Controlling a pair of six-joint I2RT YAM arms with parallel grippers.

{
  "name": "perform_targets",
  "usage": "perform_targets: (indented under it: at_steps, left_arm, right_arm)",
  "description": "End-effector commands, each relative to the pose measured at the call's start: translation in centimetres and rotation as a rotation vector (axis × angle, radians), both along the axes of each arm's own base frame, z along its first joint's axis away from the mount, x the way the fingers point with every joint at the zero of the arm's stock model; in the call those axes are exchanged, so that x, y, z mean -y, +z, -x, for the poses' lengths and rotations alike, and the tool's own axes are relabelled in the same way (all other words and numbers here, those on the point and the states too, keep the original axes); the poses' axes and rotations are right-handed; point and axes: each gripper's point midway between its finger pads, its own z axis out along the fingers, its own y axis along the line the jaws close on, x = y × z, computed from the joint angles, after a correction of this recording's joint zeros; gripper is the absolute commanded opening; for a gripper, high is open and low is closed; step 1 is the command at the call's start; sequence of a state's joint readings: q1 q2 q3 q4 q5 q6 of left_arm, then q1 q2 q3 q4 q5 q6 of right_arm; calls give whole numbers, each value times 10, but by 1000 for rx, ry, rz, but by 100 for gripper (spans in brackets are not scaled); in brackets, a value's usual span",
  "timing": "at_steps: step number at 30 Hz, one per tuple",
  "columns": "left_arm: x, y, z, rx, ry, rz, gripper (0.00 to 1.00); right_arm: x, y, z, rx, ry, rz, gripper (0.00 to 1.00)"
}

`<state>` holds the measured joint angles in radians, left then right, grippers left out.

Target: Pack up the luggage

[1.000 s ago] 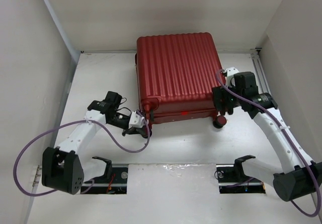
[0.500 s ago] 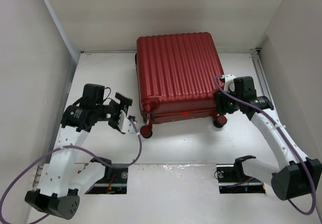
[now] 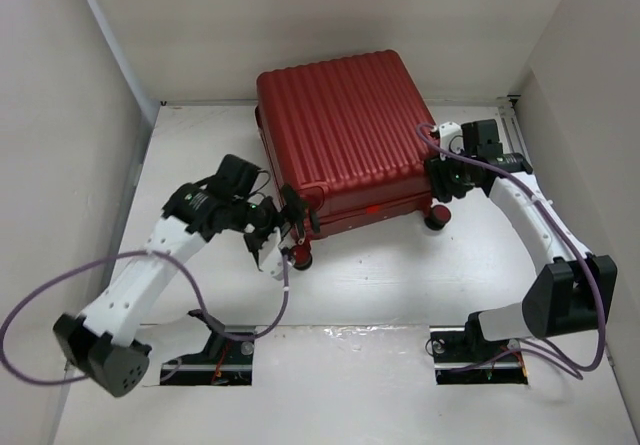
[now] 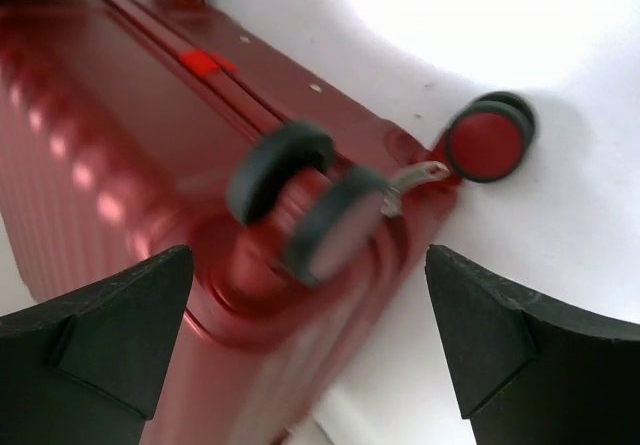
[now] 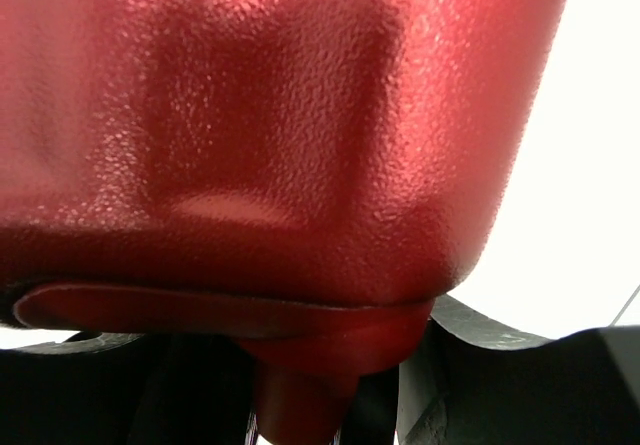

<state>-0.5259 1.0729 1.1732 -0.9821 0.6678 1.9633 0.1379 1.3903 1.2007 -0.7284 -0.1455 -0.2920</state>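
Dark-red ribbed hard-shell suitcase (image 3: 340, 125), closed, flat on the white table (image 3: 380, 285), now skewed anticlockwise and shifted left. Right gripper (image 3: 445, 178): fingers clamped on its near-right corner. Left gripper (image 4: 308, 255): fingers newly released, spread around the near-left caster (image 4: 300, 210). Packing judged finished; repositioning underway.

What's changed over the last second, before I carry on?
The suitcase turned, its far end swinging left. The left tool opened, backed off, then returned to straddle a near-left wheel. The right tool closed on the near-right corner. Unchanged: suitcase shut, flat on the table.
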Motion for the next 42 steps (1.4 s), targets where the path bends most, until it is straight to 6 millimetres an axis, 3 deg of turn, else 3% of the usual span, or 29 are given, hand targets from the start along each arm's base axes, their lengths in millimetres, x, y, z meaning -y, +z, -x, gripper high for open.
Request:
perform_targets:
  at_steps: [1,4,7,10,14,16,18,19,23,24,25,27,28,30,32,33,34,35,36,37,38,39,41,42]
  left_arm:
    - [42,35,-18,319,-278,-3,100]
    - [66,35,-23,302,-313,-42,100]
    - [65,18,-30,264,-342,-163,100]
    - [50,-2,-37,231,-338,-295,99]
    - [48,-8,-40,232,-351,-329,96]
    - [60,-8,-42,228,-322,-304,89]
    - [65,-9,-40,200,-308,-296,71]
    - [67,-8,-43,196,-298,-293,55]
    - [63,-8,-36,149,-280,-296,33]
    - [62,-11,-35,142,-282,-301,12]
    - [60,-14,-31,127,-279,-298,3]
    - [59,-16,-24,86,-265,-276,0]
    - [60,-15,-22,79,-256,-261,0]
    - [65,-12,-23,29,-187,-215,0]
    - [82,10,-29,10,-123,-108,0]
    - [87,12,-31,-68,-31,-70,0]
    - [94,22,-31,-98,-6,-19,0]
    - [101,34,-33,-115,21,32,0]
    - [110,43,-37,-125,36,88,0]
    - [115,51,-34,-187,75,138,0]
    - [119,55,-35,-208,94,164,0]
    - [119,67,-35,-206,113,203,0]
    - [125,84,-37,-210,137,277,0]
    - [122,83,-36,-243,180,293,0]
  right_arm:
    - [-21,33,-44,187,120,-31,50]
    - [-21,31,-47,170,126,-24,50]
    - [-23,36,-49,184,140,-27,50]
    - [-23,36,-49,186,147,-21,53]
    - [-14,33,-47,169,144,-5,53]
    - [-11,36,-47,179,135,-4,53]
    - [-10,36,-47,181,142,1,53]
    - [-12,39,-44,184,148,-5,53]
    - [-8,56,-37,223,139,3,62]
    - [-4,65,-36,238,122,20,74]
    - [2,72,-36,250,102,32,80]
    - [13,89,-26,259,66,69,89]
    - [17,107,-24,289,41,78,95]
    - [27,135,-7,333,-25,75,97]
    - [28,167,14,415,-90,14,98]
    - [28,174,24,436,-115,-18,96]
    - [15,181,32,469,-94,-86,92]
    - [-4,158,41,436,-56,-145,89]
    - [-20,165,59,477,-50,-256,86]
    - [-42,171,60,533,8,-349,84]
    - [-56,130,66,461,22,-381,75]
    - [-86,120,81,436,102,-428,69]
    - [-116,110,91,438,115,-507,57]
    - [-151,83,115,376,223,-534,52]
